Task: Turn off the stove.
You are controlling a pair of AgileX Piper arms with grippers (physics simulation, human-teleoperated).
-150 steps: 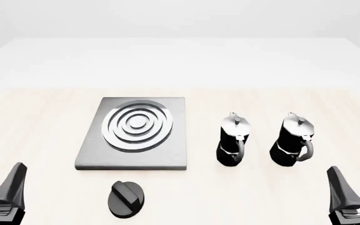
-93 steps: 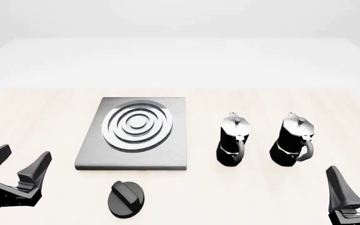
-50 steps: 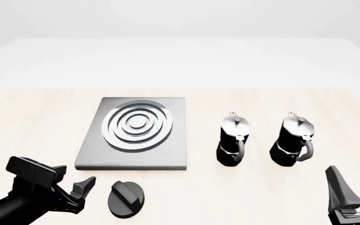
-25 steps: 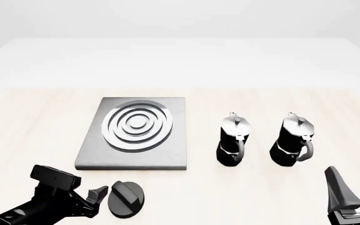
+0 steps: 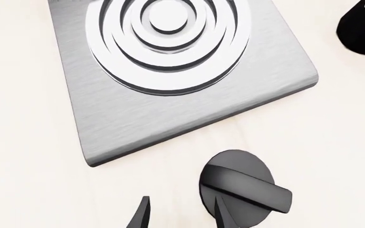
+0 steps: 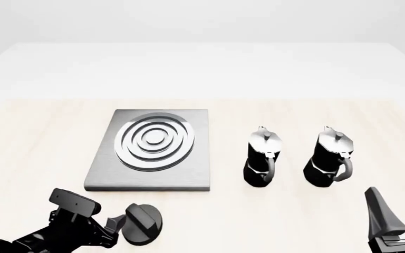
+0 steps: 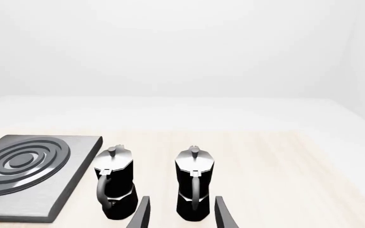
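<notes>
At the bottom left of the front view, the black left gripper (image 6: 114,227) reaches in low over the pale wooden table (image 6: 40,142), its fingers spread apart. One fingertip (image 5: 222,216) overlaps the edge of the small round black knob with a raised ridge (image 6: 143,225); the other tip (image 5: 140,214) stands beside it over bare table, so the knob is not between them. At the bottom right corner, the black right gripper (image 6: 401,211) has its two fingers parted, holding nothing.

Just beyond the knob, left of centre, lies the flat square grey metal stove plate with concentric silver burner rings (image 6: 153,150), nothing on it.

Right of the plate, two black-and-silver moka pots stand upright and apart: the nearer-centre pot (image 6: 262,157) and the right-hand pot (image 6: 329,157), well clear of the knob.
</notes>
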